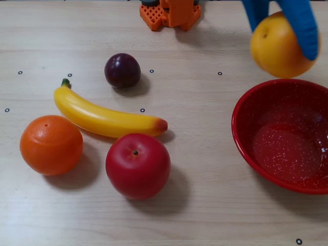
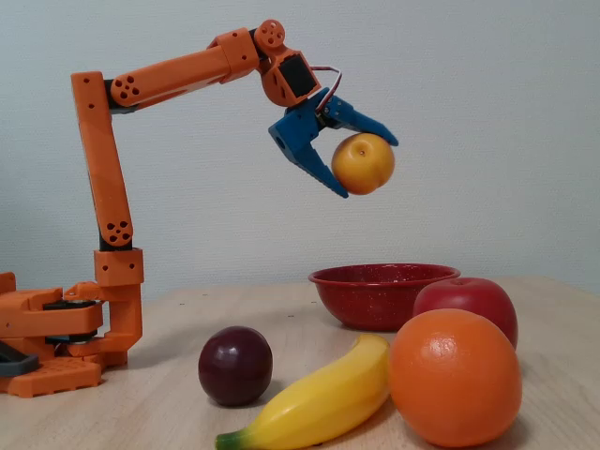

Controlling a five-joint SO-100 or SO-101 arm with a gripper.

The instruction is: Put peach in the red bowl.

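The peach (image 1: 279, 47) is a smooth yellow-orange fruit held in the air between my blue gripper (image 1: 283, 31) fingers. In a fixed view the gripper (image 2: 367, 167) is shut on the peach (image 2: 364, 163), high above the table but not yet over the red bowl (image 2: 380, 292). The red bowl (image 1: 287, 134) is glossy with white speckles inside, stands at the right and is empty. The peach hangs just beyond its far rim in a fixed view.
A dark plum (image 1: 122, 70), a yellow banana (image 1: 105, 117), an orange (image 1: 50, 144) and a red apple (image 1: 138, 165) lie on the wooden table left of the bowl. The orange arm base (image 1: 169, 14) stands at the far edge.
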